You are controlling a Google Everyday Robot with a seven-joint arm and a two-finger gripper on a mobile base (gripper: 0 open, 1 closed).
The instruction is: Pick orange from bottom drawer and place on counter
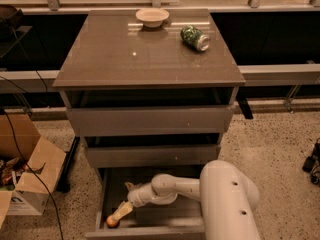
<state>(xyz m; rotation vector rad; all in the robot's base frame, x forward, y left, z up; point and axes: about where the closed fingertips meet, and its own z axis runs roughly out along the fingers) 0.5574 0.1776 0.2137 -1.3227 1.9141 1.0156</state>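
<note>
Single camera view, looking down on the cabinet. The gripper (119,214), tan at its tip, is lowered inside the bottom drawer (150,231), toward the drawer's 7 o'clock corner; it is released. The orange (113,222) lies on the drawer floor at the gripper's 7 o'clock, touching or just beside the tip, close to the front rim and near the left wall. It is not grasped. The white arm (172,187) runs from the gripper toward 3 o'clock, crossing the drawer floor to the robot's bulky white body (227,199), which covers the drawer's right part.

Containers: the bottom drawer is pulled well out and shows only the orange and the gripper on its visible floor. Above it, the middle drawer (150,155) and the top drawer (150,120) each stand a little ajar; their insides are dark. On the counter (125,59), a pale bowl (152,17) stands at the 12 o'clock edge and a green can (195,37) lies on its side at about 2 o'clock, well apart from the bowl. What the bowl holds cannot be seen.

Edges and room: the counter's centre, its 6 o'clock edge and its 9 o'clock side are bare and glossy. An open cardboard box (25,176) sits on the speckled floor (270,149) at the cabinet's 8 o'clock.
</note>
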